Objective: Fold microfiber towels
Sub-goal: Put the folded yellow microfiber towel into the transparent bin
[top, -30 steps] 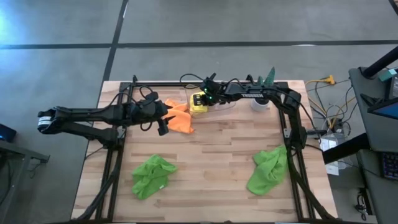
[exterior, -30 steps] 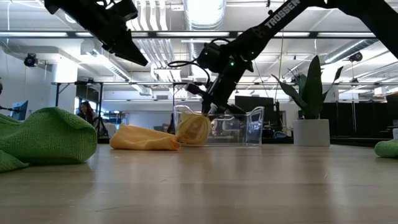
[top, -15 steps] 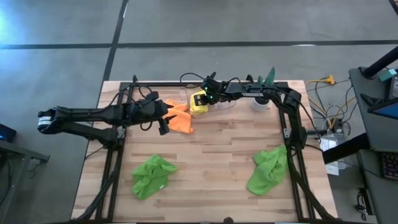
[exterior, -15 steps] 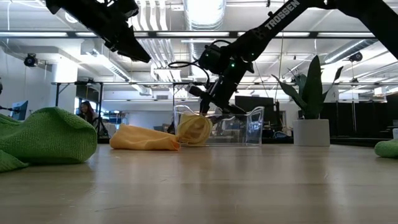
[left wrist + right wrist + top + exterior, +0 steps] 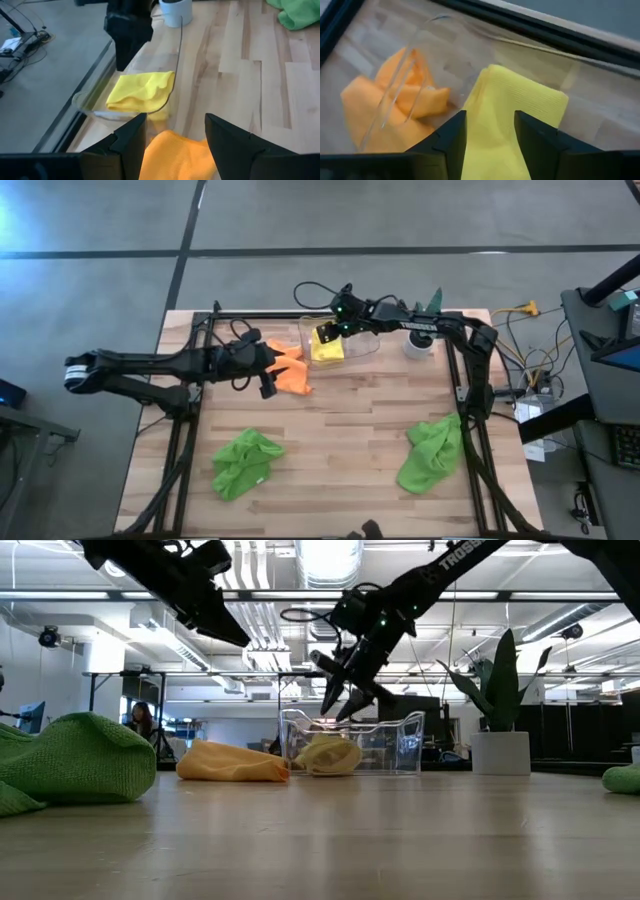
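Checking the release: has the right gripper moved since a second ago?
Yes. The right gripper has risen, open, above the clear bin, leaving the yellow towel inside.

Yellow towel (image 5: pixel 328 347): one
Orange towel (image 5: pixel 289 369): one
Lime green towels (image 5: pixel 245 462) (image 5: pixel 432 451): two
Clear bin (image 5: pixel 405 745): one
Potted plant (image 5: pixel 499 710): one
Arms: two

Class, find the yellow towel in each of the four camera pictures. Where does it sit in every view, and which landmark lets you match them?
High view: yellow towel at the table's far edge, below the right gripper.
Low view: centre, lying inside the clear bin.
Left wrist view: left of centre, in the bin.
Right wrist view: centre, beyond the open fingers.
Shared landmark: the orange towel beside the bin.
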`<state>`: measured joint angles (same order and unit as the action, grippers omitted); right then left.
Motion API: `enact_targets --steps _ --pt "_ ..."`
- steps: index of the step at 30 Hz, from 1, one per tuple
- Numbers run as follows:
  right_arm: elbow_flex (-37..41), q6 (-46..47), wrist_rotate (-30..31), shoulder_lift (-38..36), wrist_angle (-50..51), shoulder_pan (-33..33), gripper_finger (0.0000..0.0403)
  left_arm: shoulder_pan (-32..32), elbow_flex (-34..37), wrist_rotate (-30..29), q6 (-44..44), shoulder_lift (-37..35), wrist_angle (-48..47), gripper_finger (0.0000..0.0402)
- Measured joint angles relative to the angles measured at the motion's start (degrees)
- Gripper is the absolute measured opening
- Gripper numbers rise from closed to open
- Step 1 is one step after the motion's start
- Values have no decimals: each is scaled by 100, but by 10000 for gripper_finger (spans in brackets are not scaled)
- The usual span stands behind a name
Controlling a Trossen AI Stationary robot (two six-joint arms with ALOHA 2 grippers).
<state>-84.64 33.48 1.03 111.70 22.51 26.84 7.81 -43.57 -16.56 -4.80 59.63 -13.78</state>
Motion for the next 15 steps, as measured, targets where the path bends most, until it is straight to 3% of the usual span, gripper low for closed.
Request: enact_targets --steps 9,15 --pt "-168 -2315 -345 -22 469 -18 103 0 0 90 5 306 282 185" --pt "-170 -4185 -1328 49 346 39 83 0 0 131 4 304 245 185"
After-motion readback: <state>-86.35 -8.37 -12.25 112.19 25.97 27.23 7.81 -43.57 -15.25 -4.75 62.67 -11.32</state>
